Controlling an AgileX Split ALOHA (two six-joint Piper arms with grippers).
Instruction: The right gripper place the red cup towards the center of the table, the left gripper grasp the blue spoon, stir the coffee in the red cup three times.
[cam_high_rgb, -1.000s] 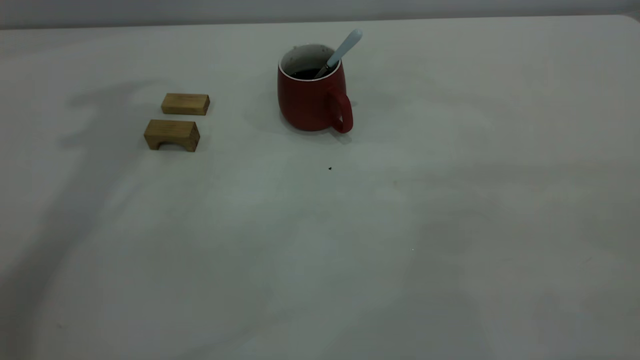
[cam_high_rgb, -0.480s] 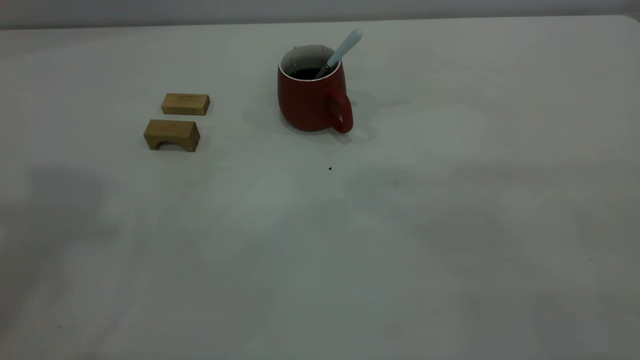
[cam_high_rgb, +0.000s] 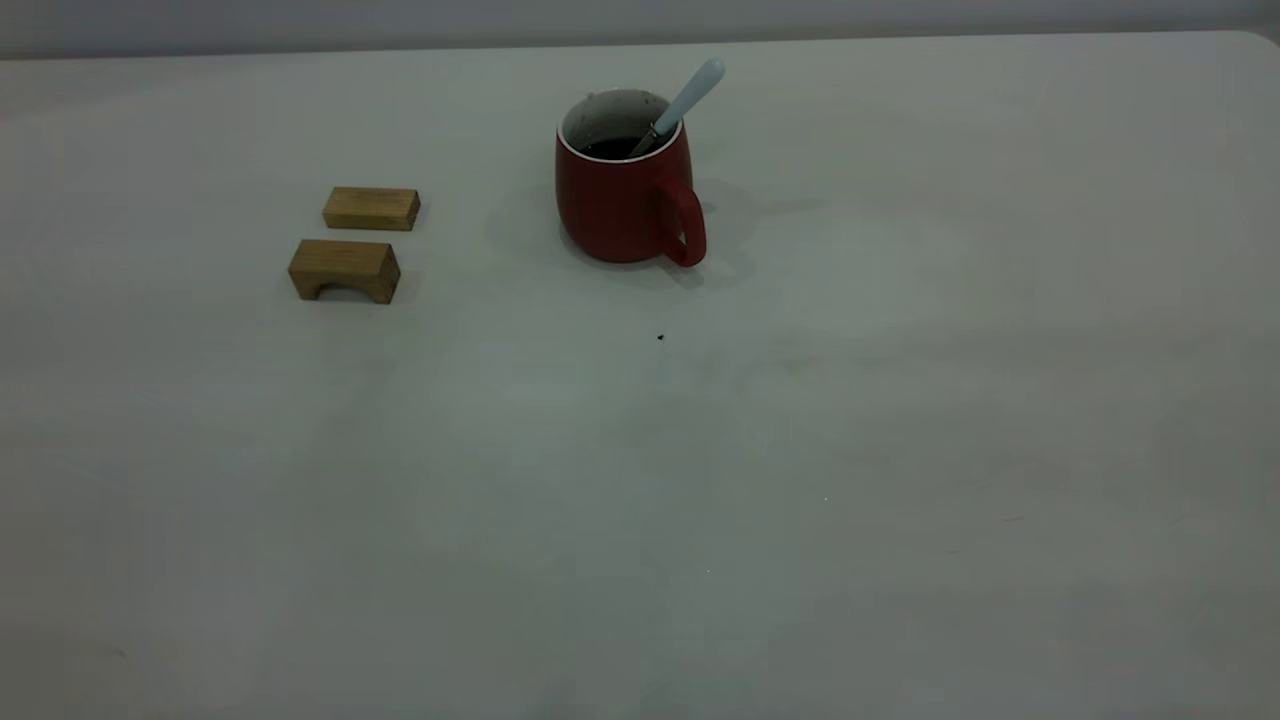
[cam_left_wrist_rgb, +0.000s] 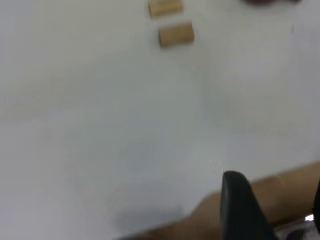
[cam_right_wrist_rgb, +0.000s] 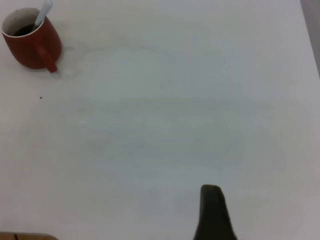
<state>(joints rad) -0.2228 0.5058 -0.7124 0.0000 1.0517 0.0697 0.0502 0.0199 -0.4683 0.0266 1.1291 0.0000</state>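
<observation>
red cup (cam_high_rgb: 622, 200) near table's (cam_high_rgb: 900, 450) far edge, blue spoon (cam_high_rgb: 684, 100) inside, both grippers' jaws state unclear

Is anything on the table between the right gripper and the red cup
Nothing visible. In the right wrist view, bare table lies between the right gripper and the red cup. The wooden blocks sit off on the cup's other side.

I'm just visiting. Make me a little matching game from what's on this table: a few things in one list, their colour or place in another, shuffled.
Things:
1. red cup
2. blue spoon
3. arched wooden block
4. coffee

Descriptions:
A. dark liquid low in the cup
B. leans on the cup's rim, handle sticking out
C. stands upright, loop handle facing the camera
D. nearer of two blocks, left of the cup

Pairs: 1-C, 2-B, 3-D, 4-A
</observation>
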